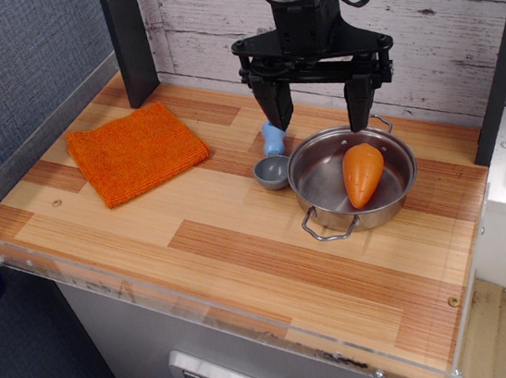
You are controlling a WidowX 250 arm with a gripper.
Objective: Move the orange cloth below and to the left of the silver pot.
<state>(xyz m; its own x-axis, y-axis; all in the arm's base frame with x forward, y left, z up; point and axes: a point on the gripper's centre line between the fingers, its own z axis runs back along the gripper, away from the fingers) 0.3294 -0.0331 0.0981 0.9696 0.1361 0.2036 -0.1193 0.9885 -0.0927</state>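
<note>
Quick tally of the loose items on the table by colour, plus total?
Orange: 2, the orange cloth and the carrot toy lying in the pot
Silver: 1, the silver pot
Grey with blue handle: 1, the small scoop
Total: 4

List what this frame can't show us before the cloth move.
- Scoop: blue handle partly behind the image-left finger of the pincer.
- Silver pot: far rim and far handle partly behind the image-right finger.
- Arm above the pincer: cut off by the top edge.
- Under the orange cloth: hidden.
</note>
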